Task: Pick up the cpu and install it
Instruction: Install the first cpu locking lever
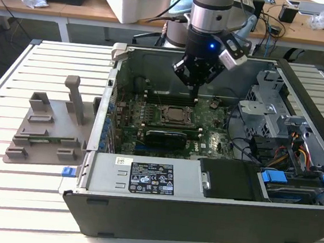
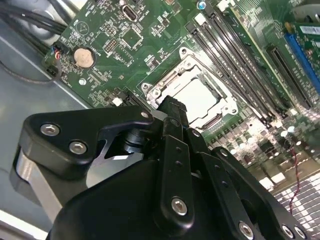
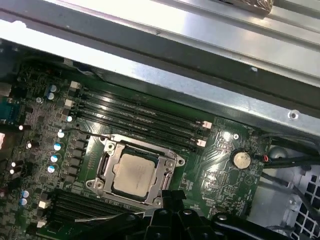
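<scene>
The gripper point(image 1: 195, 89) hangs inside the open case point(image 1: 290, 225), just above the board point(image 1: 126, 126) and a little to the far side of the socket point(image 1: 178, 116). Its fingers point(image 2: 172, 112) are drawn together into one narrow tip with nothing between them, so it is closed and empty.

The cpu point(image 3: 134, 173) lies flat in the socket, silvery top plate up, inside the metal frame point(image 3: 167, 167); in the second wrist view the cpu point(image 2: 199, 98) sits just past the fingertips and apart from them. It looks seated square, with no corner raised, so the placing appears done.

As a thing to handle, I judge it light, stiff and thin. The smooth metal top would be slippery, and the hidden underside is probably delicate, so the safe hold is by two opposite edges, kept level and never pressed down.

It is close to square, with no real long axis. Its edges run parallel to the socket frame and to the memory slots point(image 3: 140, 116) just beyond the socket. Any corner mark that would tell which way it points is too small to make out.

Well away from the socket, outside the case on the slatted table point(image 1: 3, 197), stands the grey holder point(image 1: 51, 127).
</scene>
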Motion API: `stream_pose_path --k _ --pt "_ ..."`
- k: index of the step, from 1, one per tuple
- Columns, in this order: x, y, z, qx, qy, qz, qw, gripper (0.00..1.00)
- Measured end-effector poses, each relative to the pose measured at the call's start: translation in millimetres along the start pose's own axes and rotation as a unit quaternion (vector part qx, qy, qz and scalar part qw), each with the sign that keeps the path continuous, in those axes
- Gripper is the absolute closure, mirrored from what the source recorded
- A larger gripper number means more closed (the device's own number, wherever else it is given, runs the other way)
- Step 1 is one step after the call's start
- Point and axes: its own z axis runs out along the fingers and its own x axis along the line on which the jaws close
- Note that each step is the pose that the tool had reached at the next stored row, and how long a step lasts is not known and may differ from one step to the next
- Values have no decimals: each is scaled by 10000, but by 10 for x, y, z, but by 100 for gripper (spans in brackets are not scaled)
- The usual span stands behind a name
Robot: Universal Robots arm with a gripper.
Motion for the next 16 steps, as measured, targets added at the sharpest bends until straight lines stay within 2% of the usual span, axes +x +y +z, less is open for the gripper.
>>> stream_pose_path --k 3,5,6,7,8,9,11,13,15,16 --pt "0 0 0 -4 -8 -249 9997 89" --pt "-2 -1 0 -5 -4 -254 9997 89" --pt "-7 -3 1 -18 36 -254 9997 89" --pt "-25 -7 4 -68 191 -258 9995 89" --pt "-34 -10 8 -93 298 -256 9992 89" --pt "-35 -10 15 -74 309 -53 9995 89" --pt "-35 -10 18 -61 317 93 9994 89" --pt "-34 -10 23 -47 329 345 9989 89" --pt "-34 -10 27 -40 339 626 9975 89" --pt "-34 -10 29 -37 344 788 9963 89"
